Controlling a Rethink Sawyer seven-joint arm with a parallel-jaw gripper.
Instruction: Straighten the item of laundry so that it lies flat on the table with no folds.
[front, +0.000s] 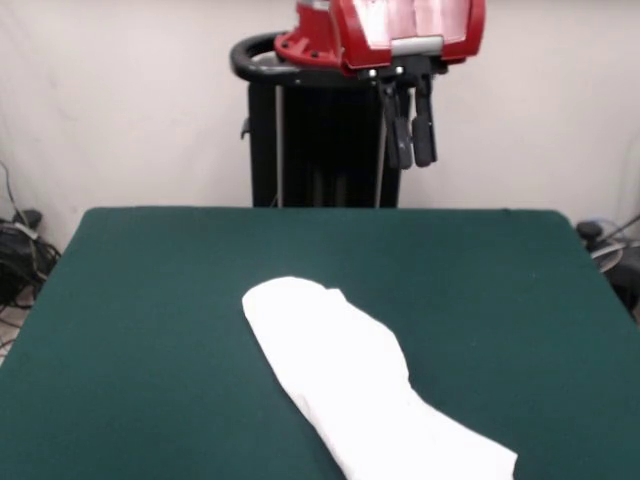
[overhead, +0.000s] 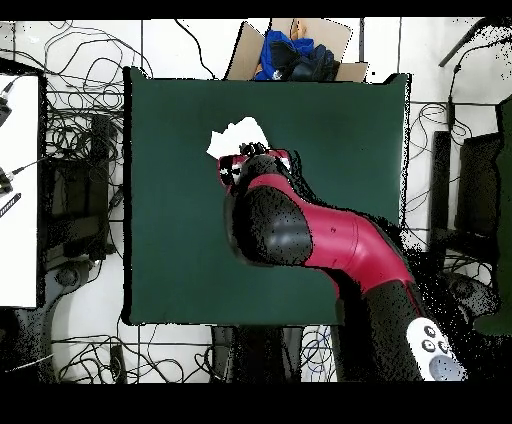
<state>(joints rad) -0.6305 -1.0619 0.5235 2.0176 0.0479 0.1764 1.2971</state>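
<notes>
The item of laundry (front: 350, 390) lies crumpled and folded over on the table (front: 150, 300), plain white side up, with no print showing. It runs from the table's middle to the near edge, right of centre. In the overhead view only a white corner of the laundry (overhead: 235, 135) shows past the arm, on the green table (overhead: 170, 220). My gripper (front: 411, 150) hangs high above the table, well clear of the shirt. Its fingers are close together and hold nothing. In the overhead view the gripper (overhead: 255, 160) sits over the shirt and hides most of it.
The black pedestal (front: 320, 140) stands behind the table's far edge. Cables (front: 20, 250) lie on the floor at the left. In the overhead view a cardboard box with blue and black items (overhead: 295, 55) sits beyond the table, and a white surface (overhead: 18, 190) stands at the left.
</notes>
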